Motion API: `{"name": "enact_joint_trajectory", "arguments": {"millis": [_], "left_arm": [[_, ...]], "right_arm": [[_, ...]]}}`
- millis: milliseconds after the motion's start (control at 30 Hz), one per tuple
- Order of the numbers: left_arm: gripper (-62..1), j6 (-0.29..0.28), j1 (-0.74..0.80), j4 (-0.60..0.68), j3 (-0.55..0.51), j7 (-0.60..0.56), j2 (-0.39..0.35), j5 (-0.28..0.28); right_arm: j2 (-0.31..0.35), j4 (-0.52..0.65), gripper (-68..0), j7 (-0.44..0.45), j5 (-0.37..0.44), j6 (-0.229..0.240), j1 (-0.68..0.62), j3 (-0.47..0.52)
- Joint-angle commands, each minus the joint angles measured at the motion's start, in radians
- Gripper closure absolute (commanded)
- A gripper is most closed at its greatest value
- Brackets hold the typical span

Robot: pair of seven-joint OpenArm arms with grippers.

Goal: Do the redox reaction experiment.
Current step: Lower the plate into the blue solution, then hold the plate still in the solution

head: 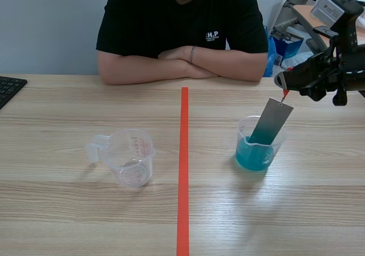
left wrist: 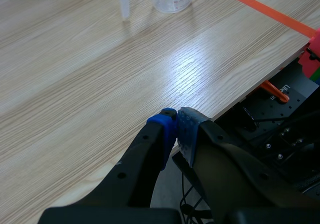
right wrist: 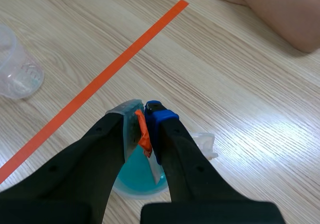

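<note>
Dipping step: right gripper [right wrist: 145, 120], clenched on the red tie, holds the metal strip [head: 271, 121] in the four-o'clock cup [head: 243, 131]; next probably needs steady lowering.

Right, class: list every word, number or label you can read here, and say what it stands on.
"H.P": white letters on the black T-shirt.
Red scale marks on the empty measuring cup: too small to read.
White lettering on the black base: blurred, not readable.
</note>
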Motion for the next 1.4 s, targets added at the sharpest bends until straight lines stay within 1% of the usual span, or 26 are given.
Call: {"name": "enact_joint_trajectory", "arguments": {"millis": [0, 133, 1367], "left_arm": [[-4.0, 0.002, 0.0, 0.014, -0.002, -0.017, -0.003, -0.011], [-4.0, 0.002, 0.0, 0.014, -0.002, -0.017, -0.003, -0.011], [-4.0, 0.002, 0.0, 0.014, -0.002, -0.017, -0.003, -0.011]], "right_arm": [[0.009, 0.014, -1.5, 0.018, -0.005, 0.012, 0.013, -0.001], [0.001, 0.013, -1.5, 0.03, -0.029, 0.012, 0.013, -0.014], [-0.001, 0.013, -1.5, 0.029, -0.029, 0.012, 0.013, -0.014]]}}
